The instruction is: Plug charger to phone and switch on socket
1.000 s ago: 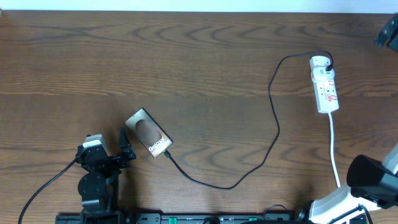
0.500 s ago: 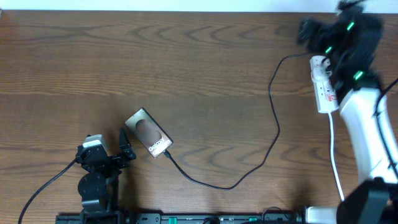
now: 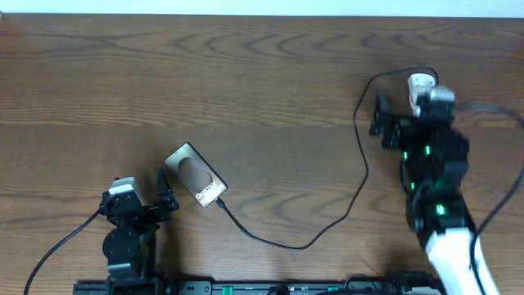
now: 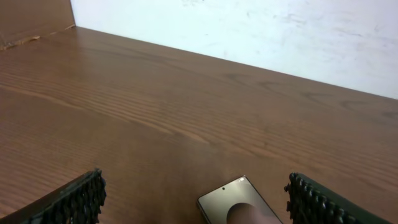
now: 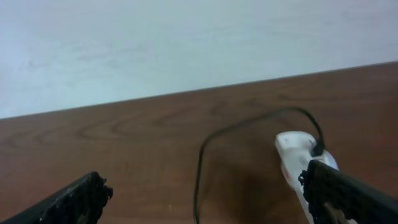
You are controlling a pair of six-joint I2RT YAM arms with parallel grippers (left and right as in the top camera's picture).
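Observation:
The phone (image 3: 195, 185) lies flat at the front left, its lettered end toward the front right. The charger (image 3: 364, 168), a thin black cable, runs from that end (image 3: 222, 204) in a loop up to the socket (image 3: 420, 82). Only the socket's rounded far end shows, since the right arm covers the rest. My right gripper (image 3: 405, 113) hangs open just left of the socket. In the right wrist view the socket (image 5: 291, 154) sits by my right finger and the charger (image 5: 200, 168) runs between the fingers. My left gripper (image 3: 137, 195) stands open beside the phone (image 4: 233, 205).
The wooden table (image 3: 246, 90) ends at a white wall at the back. The right arm (image 3: 434, 188) stretches from the front edge over the power strip. The left arm's own thicker black cable (image 3: 57, 250) trails toward the front left corner.
The right arm swung in from the right edge, reached past the socket's far end, then drew back to lie over the strip. The left arm, phone and charger stayed put.

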